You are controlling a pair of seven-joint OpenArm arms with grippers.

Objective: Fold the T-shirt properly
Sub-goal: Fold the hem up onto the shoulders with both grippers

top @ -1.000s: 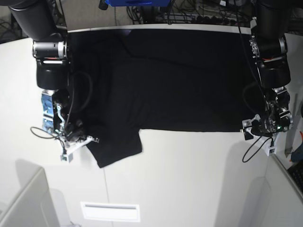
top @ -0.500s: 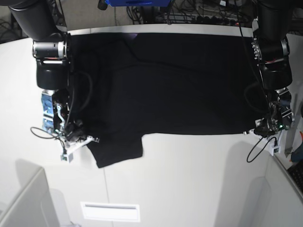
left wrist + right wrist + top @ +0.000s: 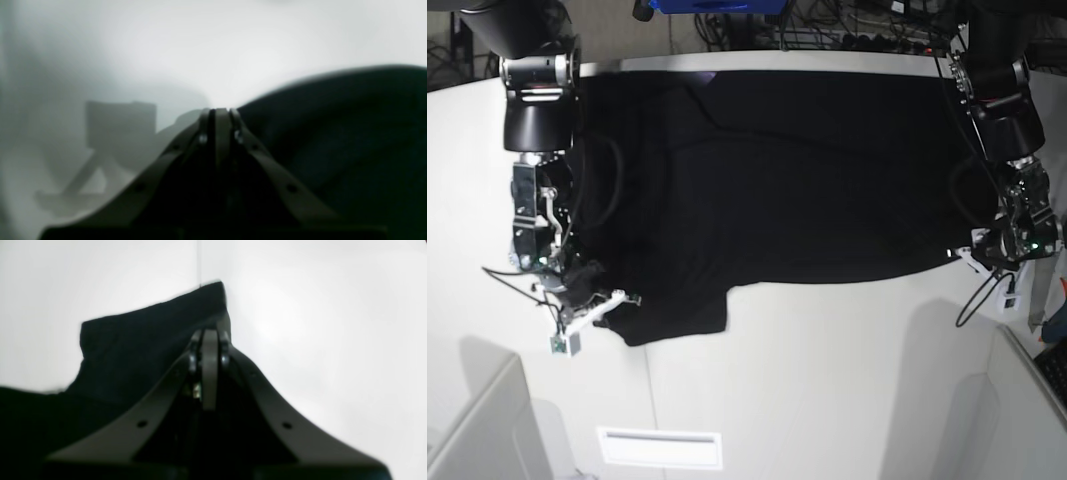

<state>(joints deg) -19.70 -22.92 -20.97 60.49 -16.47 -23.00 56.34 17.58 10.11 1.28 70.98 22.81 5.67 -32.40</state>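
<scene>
The black T-shirt (image 3: 797,170) lies spread across the back half of the white table (image 3: 827,380), plain side up with no print showing. One sleeve (image 3: 672,315) sticks out toward the front. My right gripper (image 3: 622,300) is shut on that sleeve's edge; in the right wrist view the closed tips (image 3: 209,333) pinch the black cloth (image 3: 140,340). My left gripper (image 3: 965,257) is shut on the hem corner at the shirt's right end. In the left wrist view its closed tips (image 3: 218,111) meet the cloth (image 3: 333,140), which rises to their right.
Cables (image 3: 827,20) and a blue object (image 3: 717,5) crowd the table's back edge. A white label plate (image 3: 659,447) sits near the front. A grey partition (image 3: 477,430) stands at the front left, and tools (image 3: 1057,310) lie at the right edge.
My left gripper has shut on the hem corner. The right arm has shifted with the sleeve still held, and the shirt's front edge now curves.
</scene>
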